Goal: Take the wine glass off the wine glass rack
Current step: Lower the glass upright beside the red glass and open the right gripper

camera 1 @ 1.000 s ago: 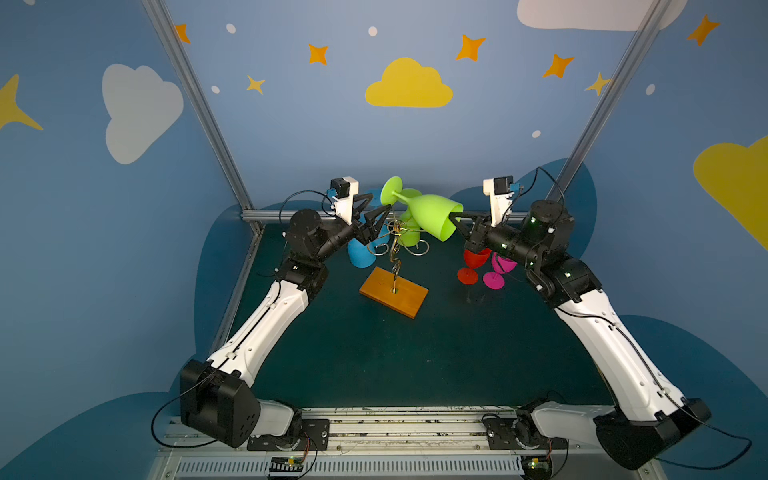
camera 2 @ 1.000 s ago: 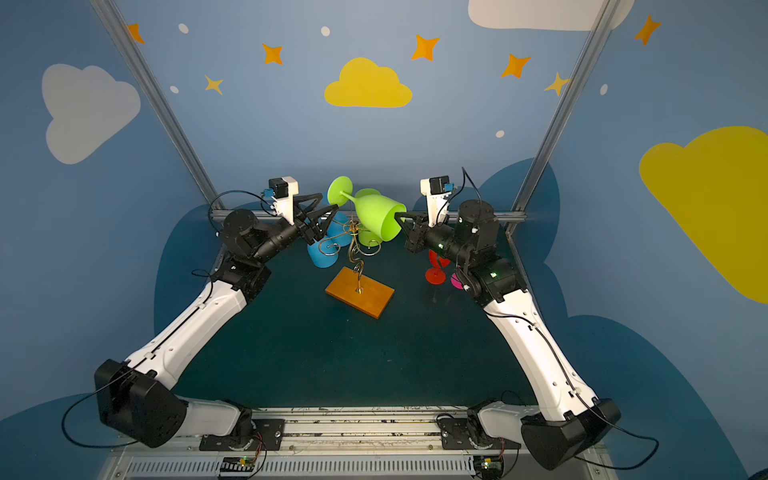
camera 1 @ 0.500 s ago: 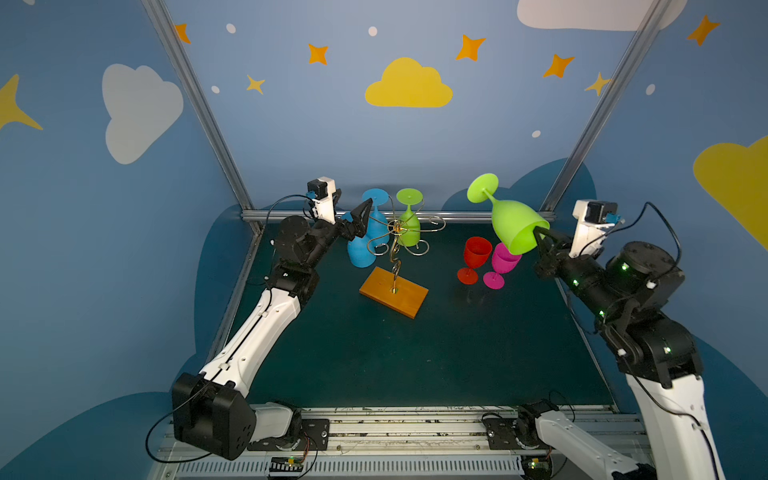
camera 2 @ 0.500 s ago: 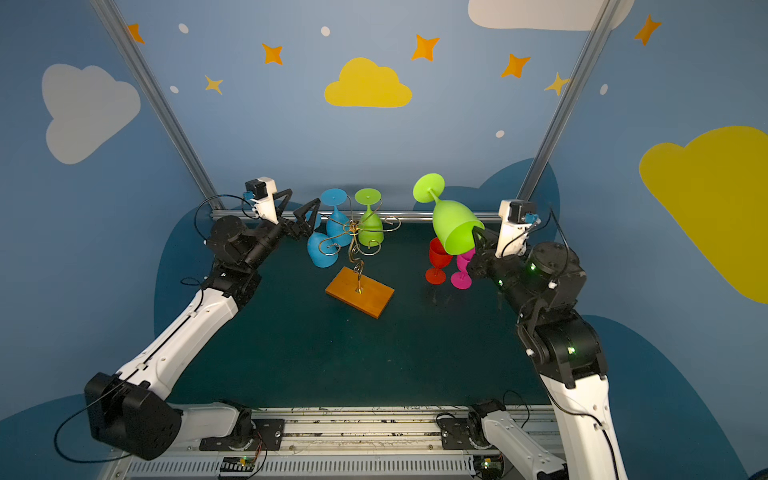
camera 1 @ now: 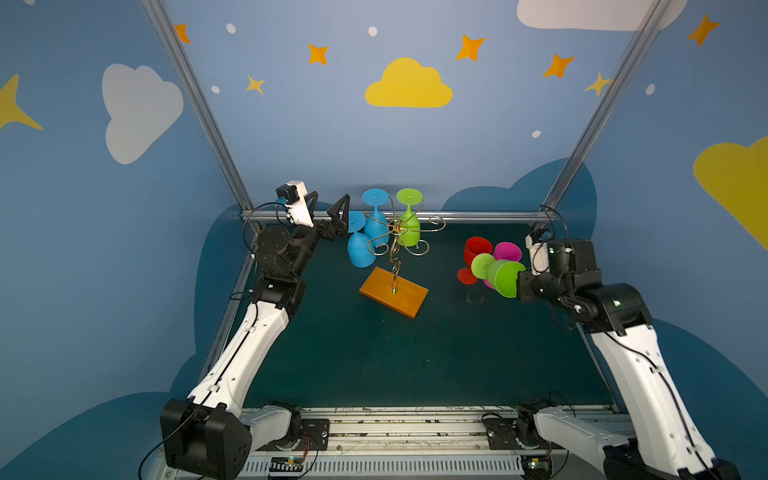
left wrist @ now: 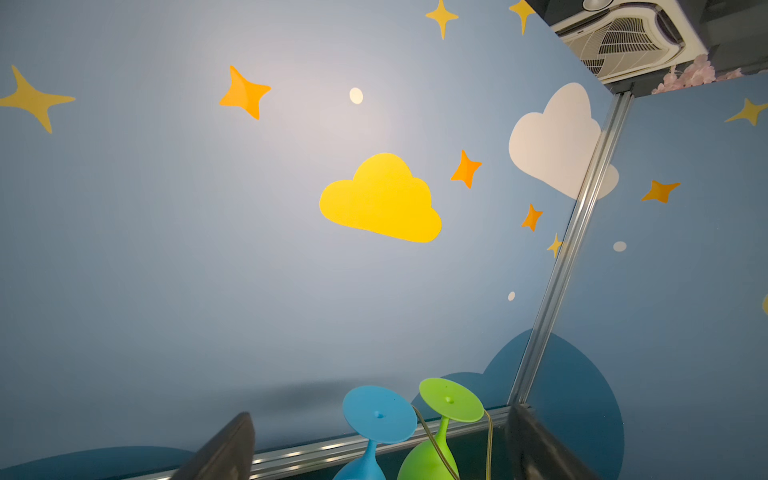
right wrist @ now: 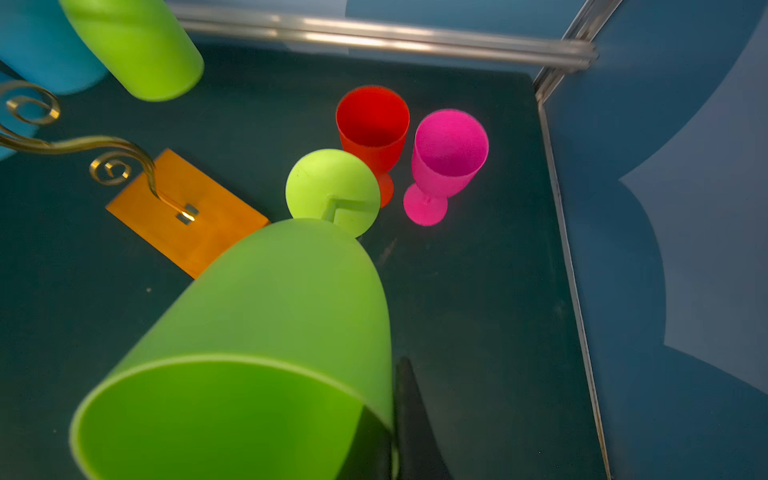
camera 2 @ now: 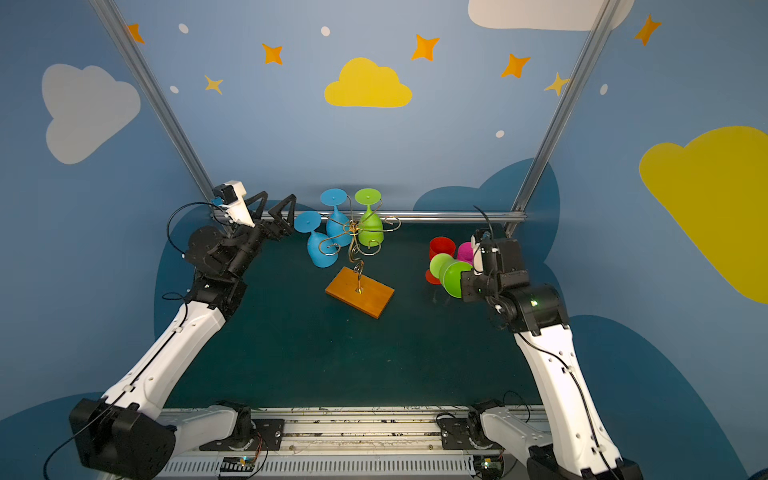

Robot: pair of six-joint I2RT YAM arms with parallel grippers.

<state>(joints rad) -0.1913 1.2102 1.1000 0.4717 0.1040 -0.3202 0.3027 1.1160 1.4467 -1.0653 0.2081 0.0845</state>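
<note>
Dark green matting [camera 1: 374,353] covers the floor of my booth, with blue walls of painted clouds and stars behind.

Nearest to me, my right gripper [camera 1: 521,286] is clamped on the rim of a green wine glass [camera 1: 500,276], which I hold tipped over, foot pointing toward the red glass [camera 1: 476,251] and pink glass [camera 1: 507,251] standing just beyond it. It looks like matte plastic, so I judge it light, stiff and not very fragile; the rim pinch seems secure, though a tilted bowl could swivel in it.

Farther back, mid-mat, stands the wine glass rack [camera 1: 394,291]: wooden base, twisted gold stem, scroll arms. Two blue glasses [camera 1: 360,249] and another green glass [camera 1: 409,232] hang on it upside down, feet up. I would take these by the bowl's side.

My left gripper [camera 1: 328,216] has its fingers spread wide, empty, just beside the nearer blue glass's foot.
</note>
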